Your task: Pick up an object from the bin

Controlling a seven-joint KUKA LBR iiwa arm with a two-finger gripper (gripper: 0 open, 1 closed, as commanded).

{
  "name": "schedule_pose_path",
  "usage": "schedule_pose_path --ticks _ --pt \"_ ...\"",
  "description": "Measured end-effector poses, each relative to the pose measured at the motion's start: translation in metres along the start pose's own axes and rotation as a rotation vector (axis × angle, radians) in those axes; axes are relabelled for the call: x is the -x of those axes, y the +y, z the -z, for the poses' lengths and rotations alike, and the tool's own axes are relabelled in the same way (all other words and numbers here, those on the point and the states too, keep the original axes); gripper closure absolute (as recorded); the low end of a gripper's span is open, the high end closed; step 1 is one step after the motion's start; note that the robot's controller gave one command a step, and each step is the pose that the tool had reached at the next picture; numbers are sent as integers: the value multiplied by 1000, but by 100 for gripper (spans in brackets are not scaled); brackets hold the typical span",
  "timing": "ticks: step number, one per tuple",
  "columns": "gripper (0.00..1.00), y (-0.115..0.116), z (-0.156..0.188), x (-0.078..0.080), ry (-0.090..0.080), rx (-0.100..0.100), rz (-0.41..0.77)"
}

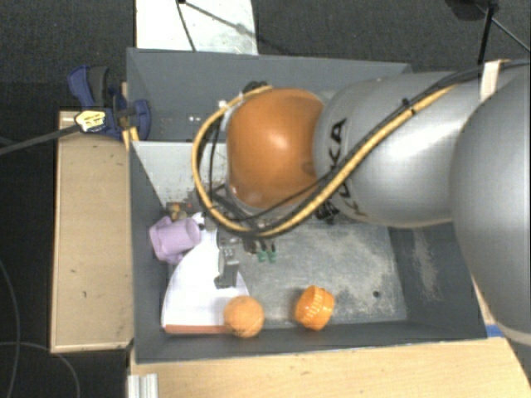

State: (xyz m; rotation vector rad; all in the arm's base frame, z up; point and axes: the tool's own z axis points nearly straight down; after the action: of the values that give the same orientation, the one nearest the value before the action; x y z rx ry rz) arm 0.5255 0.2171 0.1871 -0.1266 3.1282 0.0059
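The gripper [226, 265] is hanging below the robot's orange cover [270, 148], low over the left part of the bin [365, 247]; I cannot tell whether it is apart or together. It is hovering above the upper edge of a white flat card [192, 298], whose long side is running toward the near wall. A lilac lump [174, 237] is lying just to the view's left of it, and an orange ball [244, 315] is resting nearer the front, touching the card's corner.

In the bin [274, 344] we found the right floor [365, 255] bare and passable. The left was crowded: a lilac lump [172, 239] by the wall, a white sheet [192, 297] beside it, and an orange ball [244, 316] and a ridged orange fruit [314, 307] lining the near wall.
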Motion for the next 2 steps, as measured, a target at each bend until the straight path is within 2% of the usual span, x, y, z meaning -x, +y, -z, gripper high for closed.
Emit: schedule_pose_path --ticks 1,2 --pt "0 -16 -29 -15 13 -4 52" --pt "0 -17 -31 -16 11 -3 -1"
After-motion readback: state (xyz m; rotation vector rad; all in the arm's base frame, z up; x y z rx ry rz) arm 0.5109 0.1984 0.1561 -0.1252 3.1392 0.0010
